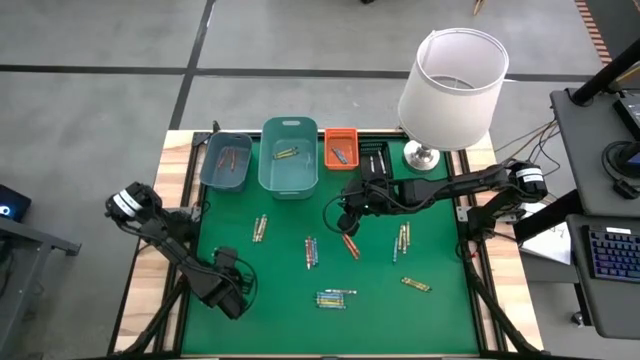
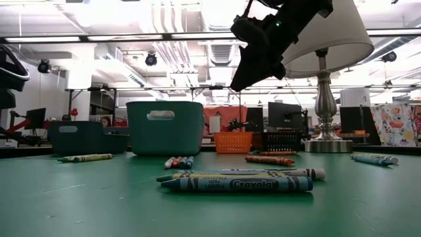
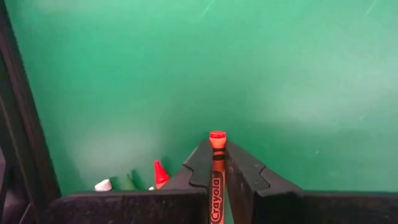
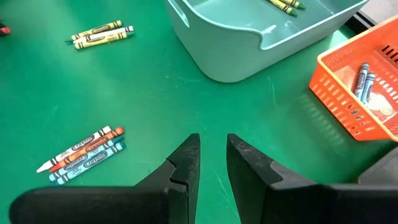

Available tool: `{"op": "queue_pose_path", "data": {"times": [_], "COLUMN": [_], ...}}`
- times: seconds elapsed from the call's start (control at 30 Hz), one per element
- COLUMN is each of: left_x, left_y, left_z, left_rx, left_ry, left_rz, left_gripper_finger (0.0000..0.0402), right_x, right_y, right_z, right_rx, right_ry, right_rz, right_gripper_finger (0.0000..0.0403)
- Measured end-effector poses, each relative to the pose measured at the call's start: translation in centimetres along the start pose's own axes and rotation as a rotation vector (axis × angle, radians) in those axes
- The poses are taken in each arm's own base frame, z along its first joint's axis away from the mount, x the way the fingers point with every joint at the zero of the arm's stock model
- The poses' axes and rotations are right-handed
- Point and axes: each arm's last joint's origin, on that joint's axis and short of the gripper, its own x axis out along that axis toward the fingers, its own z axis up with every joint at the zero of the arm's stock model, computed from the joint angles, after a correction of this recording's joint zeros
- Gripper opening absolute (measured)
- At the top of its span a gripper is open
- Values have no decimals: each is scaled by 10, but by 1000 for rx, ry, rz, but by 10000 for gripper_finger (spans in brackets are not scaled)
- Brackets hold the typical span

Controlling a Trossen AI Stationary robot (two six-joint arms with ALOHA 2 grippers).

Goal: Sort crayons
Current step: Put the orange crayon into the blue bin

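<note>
I find the left gripper [image 1: 228,297] low over the near-left part of the green surface [image 1: 280,300], close to its left edge; its jaws are shut on an orange crayon [image 3: 216,168], whose tip stands out past the fingertips. A few more crayon tips [image 3: 134,180] show just beside that grip in the left wrist view.

Along the far edge stand a grey-blue bin [image 1: 226,160] holding reddish crayons, a teal bin [image 1: 289,156] with yellow-green ones, a small orange basket [image 1: 340,148] with blue ones, and a black basket [image 1: 373,158]. A lamp [image 1: 452,85] occupies the far-right corner.

Loose crayons lie in clusters across the middle: a trio [image 1: 260,228] left of centre, a mixed bundle [image 1: 311,251] at centre, a blue-and-yellow group [image 1: 336,298] nearer me, an orange one [image 1: 351,246], a mixed group [image 1: 403,239] and a yellow one [image 1: 415,285] to the right.

The right gripper [image 1: 348,222] hangs above the centre, in front of the orange basket, jaws parted narrowly and holding nothing. Open green lies between the clusters and along the near edge.
</note>
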Motion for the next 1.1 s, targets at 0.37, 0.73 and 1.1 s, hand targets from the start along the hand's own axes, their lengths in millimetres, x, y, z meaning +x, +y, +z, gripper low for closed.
{"op": "queue_pose_path", "data": {"times": [0.37, 0.73, 1.1], "left_x": [-39, -74, -84], "left_y": [9, 31, 80], "left_z": [32, 135, 239], "left_rx": [1, 129, 141], "left_ry": [-199, -500, -703], "left_rz": [-279, -329, -133], "left_gripper_finger": [2, 1, 1], "right_x": [0, 0, 0], "right_y": [0, 1, 1], "right_z": [0, 2, 2], "right_rx": [2, -29, -27], "right_ry": [0, -18, -23], "right_rz": [1, 7, 9], "right_gripper_finger": [68, 68, 68]}}
